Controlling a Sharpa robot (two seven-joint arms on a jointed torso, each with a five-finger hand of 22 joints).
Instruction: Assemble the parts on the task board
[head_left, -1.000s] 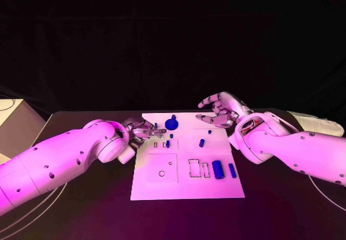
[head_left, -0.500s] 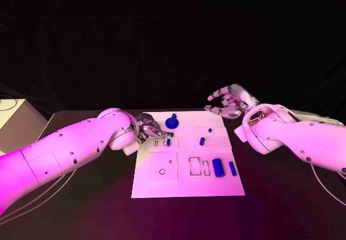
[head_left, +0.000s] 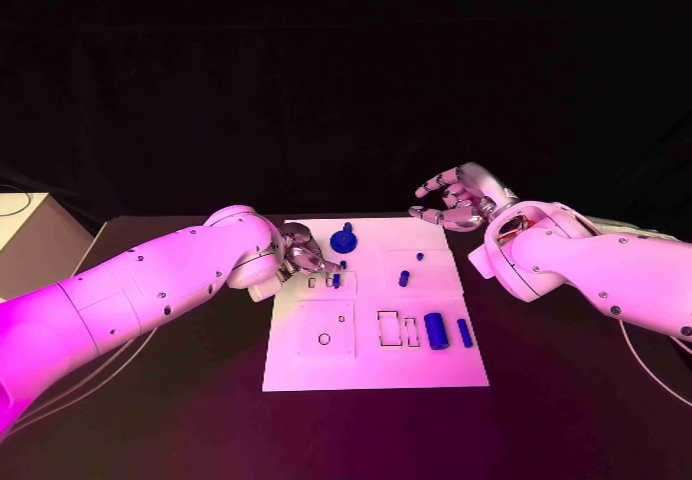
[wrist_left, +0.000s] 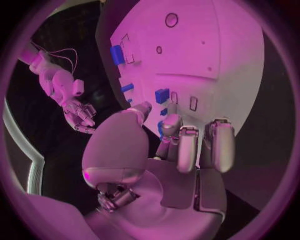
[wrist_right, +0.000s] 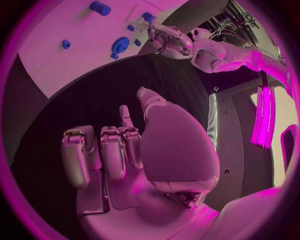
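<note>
The flat white rectangular task board lies mid-table on the matte black table, its smooth face cut with small outlined slots. The glossy metal left hand hovers over the board's left edge, fingers reaching toward a small blue part. The right hand hovers beyond the far right corner, fingers loosely curled, holding nothing; a round blue knob-like part, a chunky blue cylinder and a slim blue bar sit on the board.

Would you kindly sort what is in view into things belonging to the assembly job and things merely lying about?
Job:
task board
round blue part
large blue cylinder
slim blue bar
small blue part near left hand

Lying about:
pale box beside the table
</note>
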